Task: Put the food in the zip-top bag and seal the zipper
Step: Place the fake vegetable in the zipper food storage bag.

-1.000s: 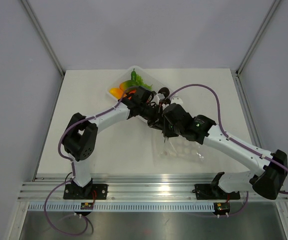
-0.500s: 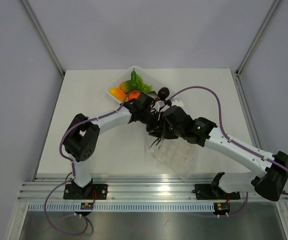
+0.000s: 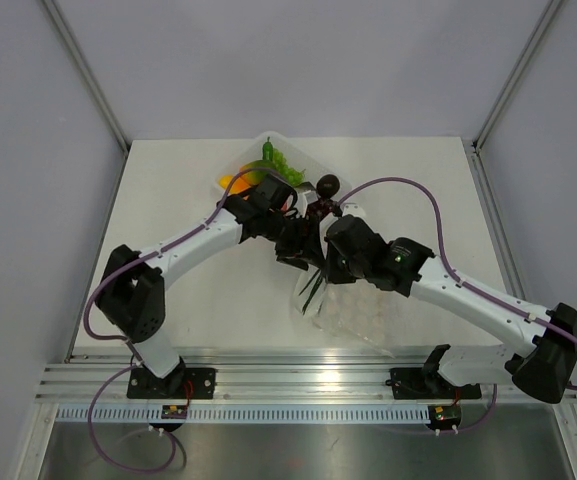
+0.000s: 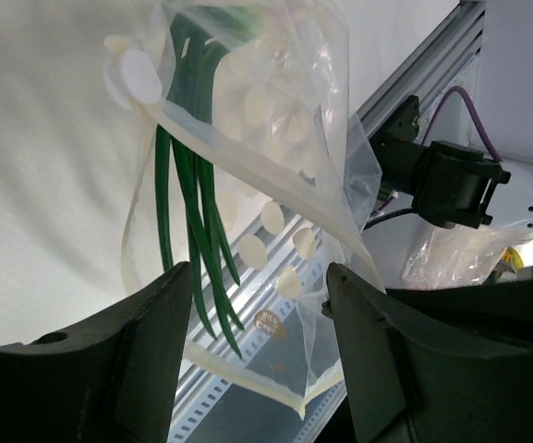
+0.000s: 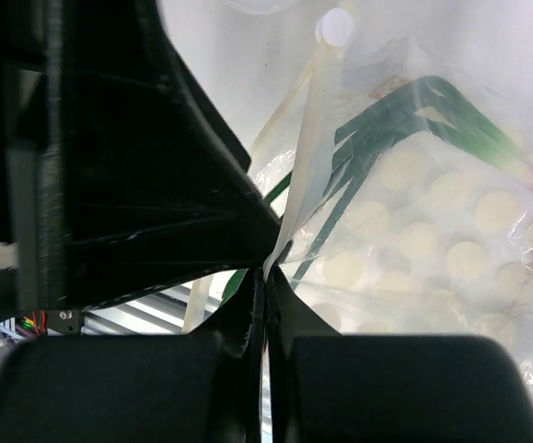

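The clear zip-top bag (image 3: 353, 312) hangs over the table's front middle, held up by its mouth. My right gripper (image 3: 330, 264) is shut on the zipper strip (image 5: 310, 161) at the mouth edge (image 5: 268, 266). A green onion (image 4: 192, 208) hangs inside the bag (image 4: 289, 101), its leaves pointing down (image 3: 313, 288). My left gripper (image 4: 261, 355) stands open just above the bag's mouth, with nothing gripped; the bag's mouth edge shows between its fingers (image 4: 146, 355). In the top view the left gripper (image 3: 301, 254) sits right beside the right one. Other food lies in the tray: an orange piece (image 3: 232, 183) and a green pepper (image 3: 278, 160).
The white tray (image 3: 264, 143) stands at the back middle of the table. A dark round fruit (image 3: 327, 184) and dark grapes (image 3: 315, 207) lie by its right corner. The aluminium rail (image 3: 298, 385) runs along the near edge under both arms.
My left gripper has opened and let go of the green onion, which now hangs in the bag. The bag is still held up by the right gripper.
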Controlling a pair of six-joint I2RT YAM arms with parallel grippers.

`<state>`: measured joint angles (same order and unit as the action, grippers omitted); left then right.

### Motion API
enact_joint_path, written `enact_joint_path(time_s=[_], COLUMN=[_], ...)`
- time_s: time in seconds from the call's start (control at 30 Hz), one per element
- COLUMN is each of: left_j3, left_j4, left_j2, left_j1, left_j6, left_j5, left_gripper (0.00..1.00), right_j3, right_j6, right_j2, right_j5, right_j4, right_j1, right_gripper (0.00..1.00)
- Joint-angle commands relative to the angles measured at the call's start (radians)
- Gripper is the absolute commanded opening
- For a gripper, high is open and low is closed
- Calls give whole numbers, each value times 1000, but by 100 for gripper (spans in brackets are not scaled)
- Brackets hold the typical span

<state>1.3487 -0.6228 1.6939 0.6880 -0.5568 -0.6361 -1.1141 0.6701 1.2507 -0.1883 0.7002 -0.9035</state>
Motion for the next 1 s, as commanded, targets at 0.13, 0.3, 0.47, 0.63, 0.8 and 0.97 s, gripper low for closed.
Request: enact_joint_path(time_s=[0.13, 0.3, 0.47, 0.63, 0.8, 0.97], left_j3=[46, -23, -97, -183, -186, -39], left_j4=[-201, -219, -186, -63, 26, -58], left_j2=[-123, -209, -287, -310, -321, -323], left_j1=[28, 28, 27, 12, -14, -85], left_j6=[103, 156, 181, 120, 86, 132], left_j5=[-47, -86, 91, 177, 184, 347], left_gripper=[62, 45, 48, 62, 60, 78], right_j3=[-4, -6, -9, 26, 60, 54], right_j6=[3, 0, -20, -56, -86, -86], right_j2=[6, 3, -14, -71, -129, -149], right_j5=[-82, -86, -82, -71, -100, -187], right_j4=[-105, -96, -94, -125, -130, -42], right_j1=[9, 9, 9, 9, 9, 8], right_gripper=[0, 0, 0, 0, 0, 0])
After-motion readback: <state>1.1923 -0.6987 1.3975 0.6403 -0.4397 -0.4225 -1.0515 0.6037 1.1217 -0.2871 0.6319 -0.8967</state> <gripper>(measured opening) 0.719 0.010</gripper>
